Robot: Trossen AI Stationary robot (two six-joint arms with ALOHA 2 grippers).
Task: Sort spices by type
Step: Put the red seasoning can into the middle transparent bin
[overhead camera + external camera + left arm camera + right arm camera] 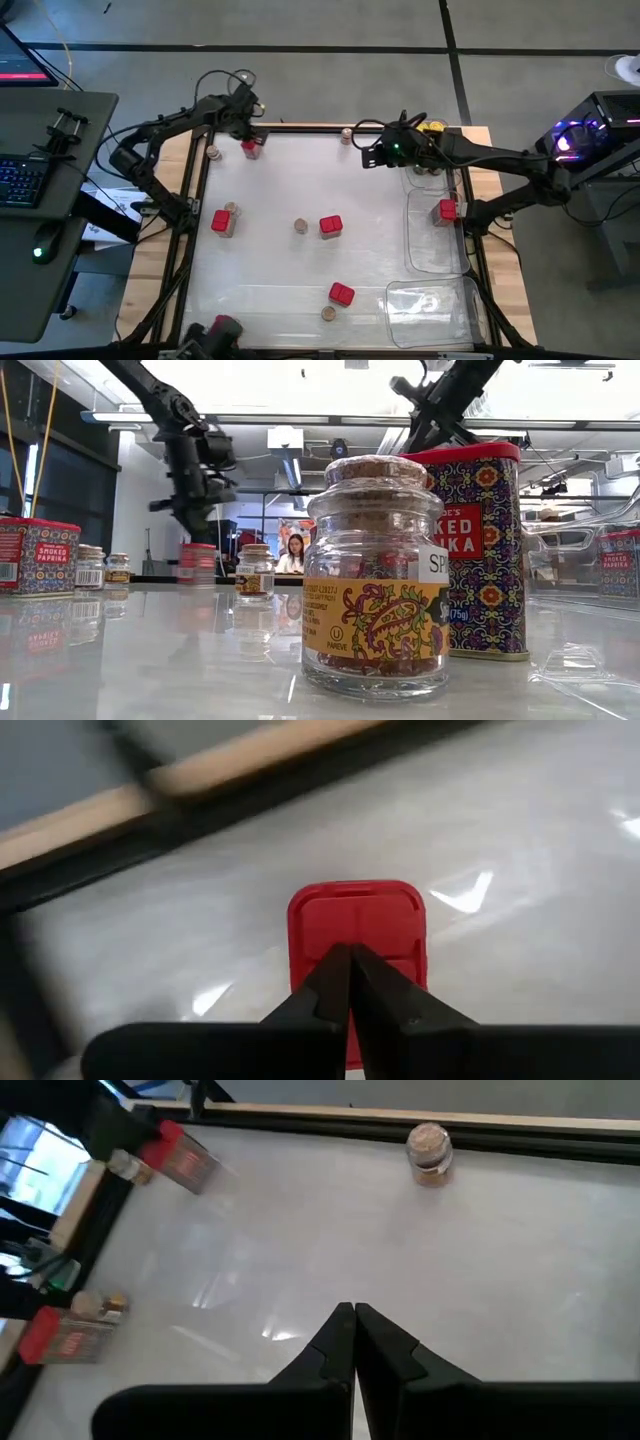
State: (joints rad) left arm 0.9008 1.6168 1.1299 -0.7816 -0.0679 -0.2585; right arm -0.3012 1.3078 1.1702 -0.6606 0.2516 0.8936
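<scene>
Bright overhead glare, blurred left-wrist view

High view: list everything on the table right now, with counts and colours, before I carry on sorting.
red tins: five, red, four on the table surface, one in a right-side tray.
cork-topped jars: five, clear with brownish tops, scattered on the table surface.
yellow-lidded jar: one, back right corner.
clear trays: at least two, clear, along the right edge.
left gripper: shut, dark, above the back-left red tin.
right gripper: shut, dark, over the back of the table.
</scene>
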